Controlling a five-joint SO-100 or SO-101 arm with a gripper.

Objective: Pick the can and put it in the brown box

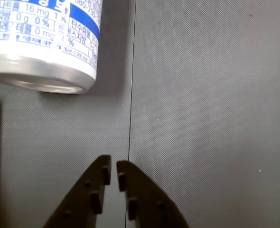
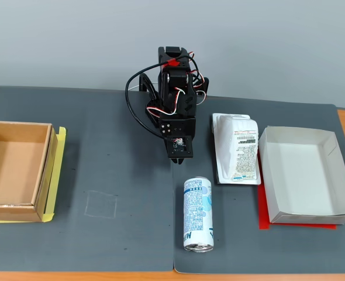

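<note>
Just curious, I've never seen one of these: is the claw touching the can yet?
Apart. The wrist view shows bare dark mat between the gripper and the can.

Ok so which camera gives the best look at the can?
The fixed view: the whole can shows there, lying on its side on the dark mat, in front of the gripper. The wrist view catches only one end, cut off by the top left corner.

White-and-blue can (image 2: pixel 197 213) lies on its side, well apart from the empty brown box (image 2: pixel 16 170)
</note>
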